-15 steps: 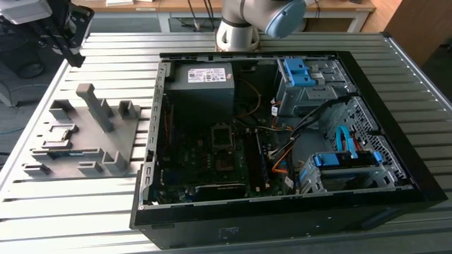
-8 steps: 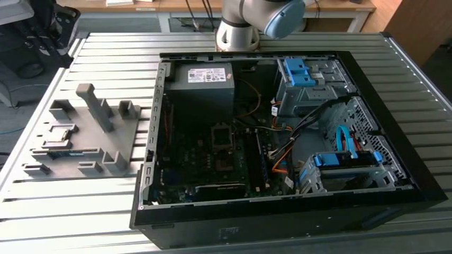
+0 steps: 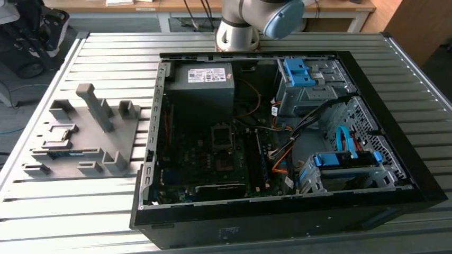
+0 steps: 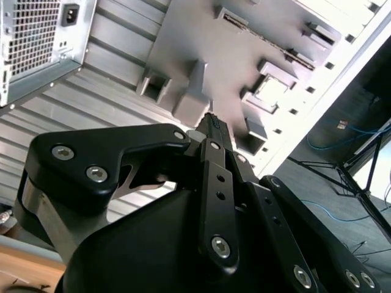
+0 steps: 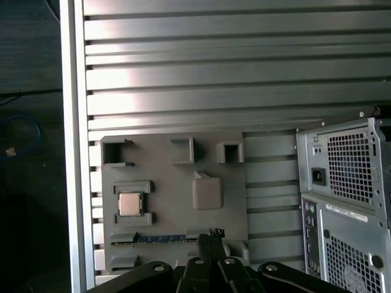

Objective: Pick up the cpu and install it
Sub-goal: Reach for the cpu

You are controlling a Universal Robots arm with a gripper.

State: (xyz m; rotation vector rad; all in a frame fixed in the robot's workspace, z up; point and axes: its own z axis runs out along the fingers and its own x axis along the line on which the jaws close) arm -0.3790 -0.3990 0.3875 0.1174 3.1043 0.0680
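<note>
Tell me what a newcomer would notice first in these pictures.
The open computer case fills the middle of the exterior view. At that view's left lies a grey fixture plate with the cpu seated in it. In both wrist views the black gripper hangs above that plate, apart from the cpu.

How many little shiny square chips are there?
1. The cpu sits in a square holder on the grey fixture plate, on the slatted table beside the computer case. More could be hidden inside the case.
</note>
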